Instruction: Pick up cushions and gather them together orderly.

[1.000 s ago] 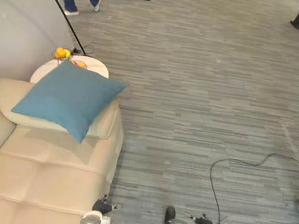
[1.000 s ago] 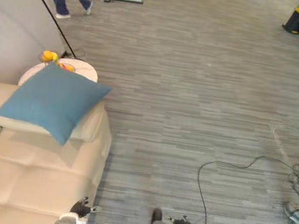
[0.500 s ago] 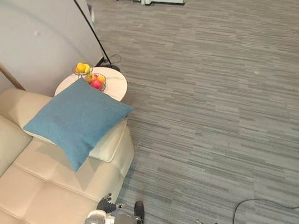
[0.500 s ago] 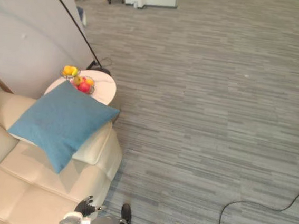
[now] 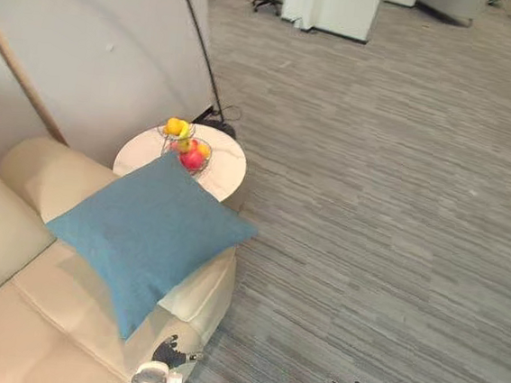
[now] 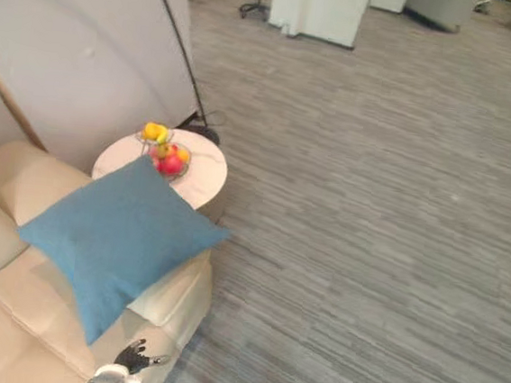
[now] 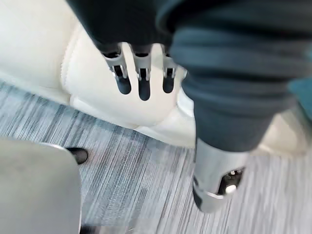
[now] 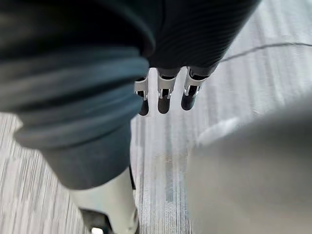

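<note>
One blue square cushion [image 5: 146, 243] lies tilted on the end of a cream sofa [image 5: 8, 313], draped over its armrest with one corner hanging past the edge; it also shows as the blue cushion [image 6: 117, 237] in the right eye view. My left hand [image 7: 141, 73] hangs beside the sofa's side, fingers straight, holding nothing. My right hand [image 8: 163, 93] hangs over the grey carpet with relaxed fingers and is empty too. Both hands are well below and short of the cushion.
A round white side table [image 5: 217, 171] with a wire basket of fruit [image 5: 187, 149] stands right behind the cushion. A black lamp pole [image 5: 197, 50] arcs up along the grey wall. A white cabinet [image 5: 332, 4] and office chair stand far back. Open carpet [image 5: 389, 213] lies to the right.
The whole picture has swung, so the camera moved: sofa and cushion now sit closer to the middle. The cushion has not moved on the sofa. The walking person is out of the picture.
</note>
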